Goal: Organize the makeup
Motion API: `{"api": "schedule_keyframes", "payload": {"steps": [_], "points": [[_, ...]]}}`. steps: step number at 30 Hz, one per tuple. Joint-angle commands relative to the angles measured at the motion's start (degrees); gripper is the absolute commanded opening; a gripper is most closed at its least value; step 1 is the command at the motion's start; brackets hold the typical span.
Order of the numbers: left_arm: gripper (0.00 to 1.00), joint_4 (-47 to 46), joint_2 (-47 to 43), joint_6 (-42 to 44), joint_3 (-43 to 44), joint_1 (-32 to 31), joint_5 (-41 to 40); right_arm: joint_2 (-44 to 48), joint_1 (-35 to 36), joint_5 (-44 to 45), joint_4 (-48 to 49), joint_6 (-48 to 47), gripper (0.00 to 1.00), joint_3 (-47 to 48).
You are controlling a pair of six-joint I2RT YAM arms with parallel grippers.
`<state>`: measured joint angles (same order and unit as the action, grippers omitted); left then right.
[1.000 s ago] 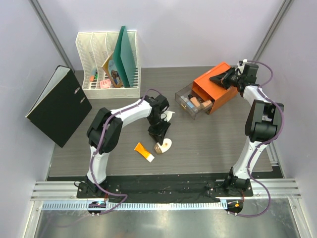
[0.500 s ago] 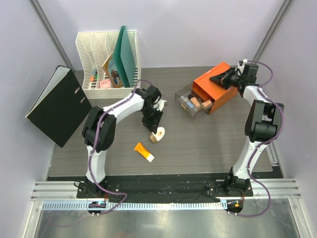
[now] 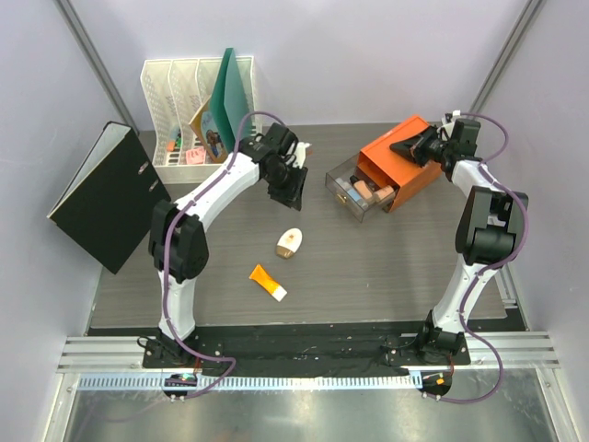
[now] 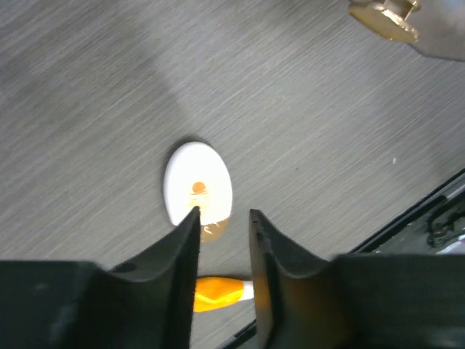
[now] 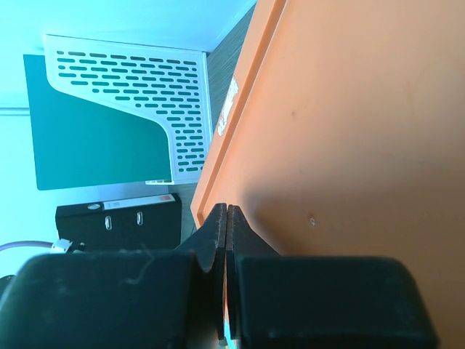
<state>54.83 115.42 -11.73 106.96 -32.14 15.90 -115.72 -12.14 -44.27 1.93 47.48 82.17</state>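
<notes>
The white oval compact (image 3: 289, 242) lies flat on the grey table, and shows in the left wrist view (image 4: 197, 187) just beyond the fingertips. The orange white-capped tube (image 3: 268, 282) lies nearer the front, and part of it shows between the fingers (image 4: 216, 289). My left gripper (image 3: 287, 184) is open and empty, held above the table behind the compact (image 4: 224, 218). Several makeup items lie in the open drawer (image 3: 361, 191) of the orange box (image 3: 405, 166). My right gripper (image 3: 412, 147) is shut with its tips against the box's top (image 5: 227, 212).
A white file rack (image 3: 201, 110) with a green folder stands at the back left. A black binder (image 3: 109, 195) leans at the left. A gold-coloured piece (image 4: 383, 17) shows at the top right of the left wrist view.
My left gripper let go of the compact and rose away toward the back. The compact now lies flat, slightly farther back than before. The right arm has not moved.
</notes>
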Motion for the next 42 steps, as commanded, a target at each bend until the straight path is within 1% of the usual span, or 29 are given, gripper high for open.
{"api": "schedule_keyframes", "payload": {"steps": [1, 3, 4, 7, 9, 14, 18, 22, 29, 34, 35, 37, 38, 41, 42], "points": [[0.57, 1.95, -0.54, -0.93, 0.01, -0.03, 0.71, -8.38, -2.18, 9.03, -14.24, -8.20, 0.01, -7.20], [0.64, 1.86, -0.71, -1.19, -2.44, -0.03, 0.80, -8.20, -2.18, 8.94, -14.24, -8.20, 0.01, -7.46], [0.70, 0.73, -1.07, -1.37, -3.59, -0.03, 0.71, -8.12, -2.18, 8.94, -14.33, -8.28, 0.01, -7.55], [0.74, -1.90, -2.03, -1.81, -8.42, 0.41, 2.20, -8.29, -2.18, 8.59, -14.24, -8.37, 0.01, -7.55], [0.75, -4.19, -2.30, -2.07, -12.71, 0.94, 5.27, -8.20, -2.18, 8.50, -14.24, -8.46, 0.01, -7.73], [0.76, -12.37, -3.18, -4.35, -20.72, 2.96, 9.05, -8.12, -2.18, 7.80, -14.24, -8.90, 0.01, -7.90], [0.76, -13.78, -1.87, -4.80, -21.35, 3.05, 10.73, -7.94, -2.18, 7.36, -14.24, -9.34, 0.01, -8.43], [0.77, -13.26, -0.46, -5.24, -20.30, 2.61, 8.98, -7.68, -2.18, 6.74, -14.24, -9.78, 0.01, -8.78], [0.78, -12.73, 3.50, -5.50, -18.19, 0.77, 8.54, -7.33, -2.18, 6.13, -14.33, -10.48, 0.01, -9.66], [0.80, -9.31, 5.34, -5.41, -16.00, -2.39, 0.81, -6.80, -2.18, 6.21, -14.24, -10.66, 0.01, -10.10], [0.80, -8.69, 5.52, -5.33, -15.56, -2.92, -3.03, -6.71, -2.18, 6.21, -14.24, -10.66, 0.01, -10.19], [0.81, -6.85, 6.31, -5.41, -14.50, -3.80, -6.48, -6.62, -2.18, 6.21, -14.15, -10.66, 0.01, -10.28], [0.81, -5.80, 6.57, -5.67, -13.71, -4.59, -10.50, -6.71, -2.18, 6.13, -14.15, -10.66, 0.01, -10.28], [0.81, -2.72, 8.33, -5.94, -11.51, -6.43, -16.24, -6.62, -2.18, 6.21, -14.15, -10.75, 0.01, -10.19], [0.81, -2.19, 8.68, -5.94, -11.16, -6.79, -19.82, -6.54, -2.18, 6.21, -14.15, -10.66, 0.01, -10.10]]}}
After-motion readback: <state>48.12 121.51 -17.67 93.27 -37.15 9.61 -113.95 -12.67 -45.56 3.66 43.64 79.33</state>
